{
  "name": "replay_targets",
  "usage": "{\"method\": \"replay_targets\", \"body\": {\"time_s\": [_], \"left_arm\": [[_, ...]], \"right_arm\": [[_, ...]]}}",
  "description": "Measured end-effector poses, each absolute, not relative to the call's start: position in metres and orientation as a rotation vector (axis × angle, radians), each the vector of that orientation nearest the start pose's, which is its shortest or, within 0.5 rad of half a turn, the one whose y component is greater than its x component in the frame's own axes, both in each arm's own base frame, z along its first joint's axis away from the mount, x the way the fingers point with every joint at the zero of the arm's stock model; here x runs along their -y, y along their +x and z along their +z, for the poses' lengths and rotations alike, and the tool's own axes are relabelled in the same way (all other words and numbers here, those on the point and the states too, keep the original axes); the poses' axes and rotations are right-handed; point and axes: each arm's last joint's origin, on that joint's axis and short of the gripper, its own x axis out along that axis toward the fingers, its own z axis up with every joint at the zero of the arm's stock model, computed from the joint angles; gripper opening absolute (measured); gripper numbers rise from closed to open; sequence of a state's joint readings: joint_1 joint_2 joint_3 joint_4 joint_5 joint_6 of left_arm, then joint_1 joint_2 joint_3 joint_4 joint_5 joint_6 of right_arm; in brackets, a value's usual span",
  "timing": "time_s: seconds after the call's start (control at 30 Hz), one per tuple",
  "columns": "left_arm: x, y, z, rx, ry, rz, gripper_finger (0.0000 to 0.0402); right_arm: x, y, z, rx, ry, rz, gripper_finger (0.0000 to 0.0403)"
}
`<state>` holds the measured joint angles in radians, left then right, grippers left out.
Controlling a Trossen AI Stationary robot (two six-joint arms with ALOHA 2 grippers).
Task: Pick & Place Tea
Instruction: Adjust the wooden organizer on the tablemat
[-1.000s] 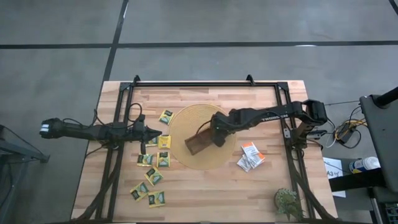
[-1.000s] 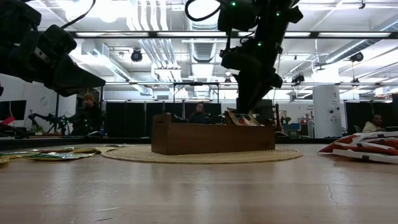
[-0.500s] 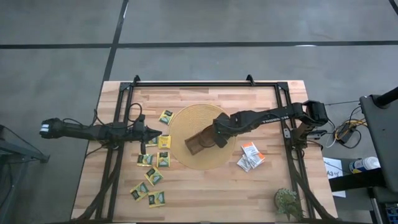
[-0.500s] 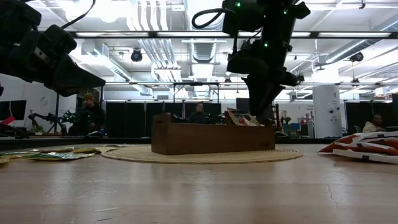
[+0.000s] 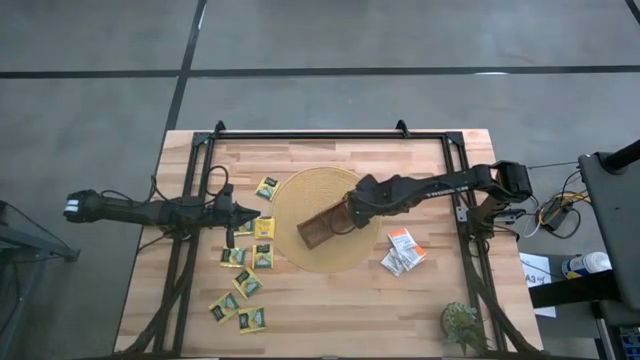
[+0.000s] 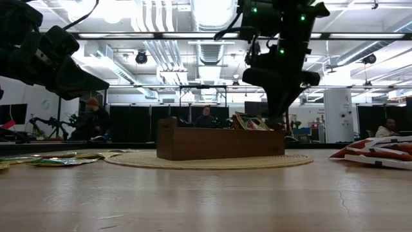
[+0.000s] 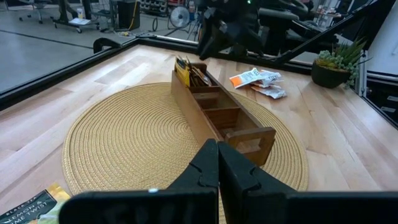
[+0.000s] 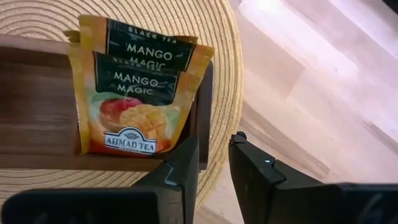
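Two orange tea packets (image 8: pixel 134 106) stand upright in the end compartment of the brown wooden tray (image 5: pixel 322 228), which lies on a round woven mat (image 5: pixel 300 195). My right gripper (image 8: pixel 214 165) hangs just above that tray end (image 6: pixel 273 132), beside the packets (image 6: pixel 250 121). Its fingers point steeply down, a little apart, with nothing between them. Several yellow-green packets (image 5: pixel 250 270) lie flat on the table left of the mat. White-and-orange packets (image 5: pixel 403 250) lie to the right. My left gripper (image 7: pixel 217 168) is shut and waits left of the mat (image 5: pixel 252 213).
A small potted plant (image 5: pixel 462 322) stands at the table's near right corner. A black frame (image 5: pixel 330 133) runs along the far edge and down both sides of the table. Bare wood lies between the mat and the near edge.
My right gripper has moved off the orange packets toward the table's right edge, as far as the tray's end, and its wrist has rolled. The packets have stayed standing in the tray.
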<state>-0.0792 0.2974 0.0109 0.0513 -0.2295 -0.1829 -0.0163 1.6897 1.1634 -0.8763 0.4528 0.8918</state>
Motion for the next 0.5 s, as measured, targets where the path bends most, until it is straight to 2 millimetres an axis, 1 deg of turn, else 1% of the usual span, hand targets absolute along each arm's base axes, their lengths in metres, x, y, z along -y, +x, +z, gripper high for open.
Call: {"method": "replay_targets", "body": {"time_s": [0.23,0.5], "left_arm": [[0.0023,0.113,0.1468,-0.218,-0.146,0.171,0.0],[0.0023,0.113,0.1468,-0.218,-0.146,0.171,0.0]], "right_arm": [[0.0224,0.3068,0.1951,-1.078,0.442,-0.96,0.0084],[0.0232,0.3083,0.1933,-1.057,0.456,-0.952,0.0084]]}}
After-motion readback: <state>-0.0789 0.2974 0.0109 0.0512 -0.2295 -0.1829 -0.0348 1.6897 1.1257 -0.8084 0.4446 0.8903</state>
